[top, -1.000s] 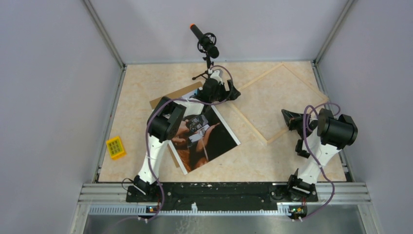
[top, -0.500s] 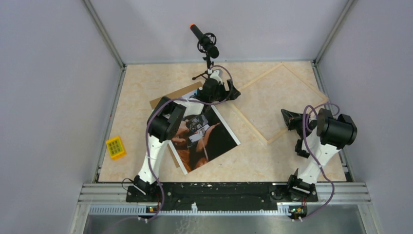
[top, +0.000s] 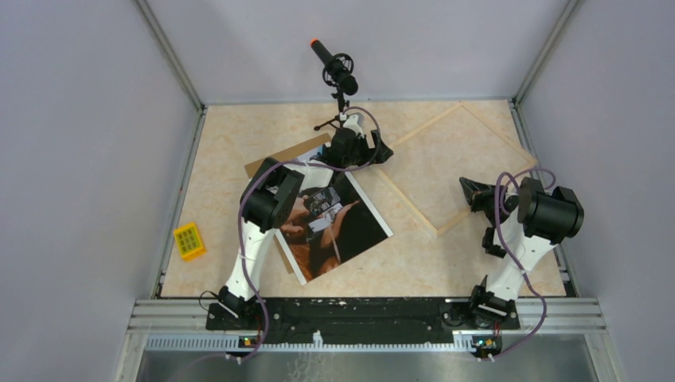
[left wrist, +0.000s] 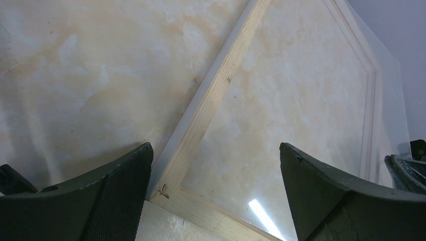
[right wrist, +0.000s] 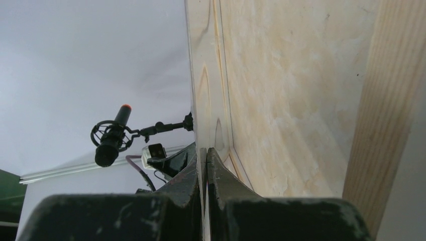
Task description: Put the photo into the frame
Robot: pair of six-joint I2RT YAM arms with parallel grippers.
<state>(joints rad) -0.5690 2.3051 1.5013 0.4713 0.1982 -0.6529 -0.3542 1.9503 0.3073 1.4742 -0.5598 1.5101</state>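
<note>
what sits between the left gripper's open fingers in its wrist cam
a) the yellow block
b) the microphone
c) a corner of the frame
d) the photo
c: in the left wrist view the left gripper stands open, and the pale wood corner of the frame lies in the gap between its fingers.

Pale marbled table. A wooden frame lies flat on it, one corner below the left gripper's spread jaws, another edge by the right gripper's closed jaws. Left of the left jaws lie a brown board, a photo and, farther left, a yellow block.
</note>
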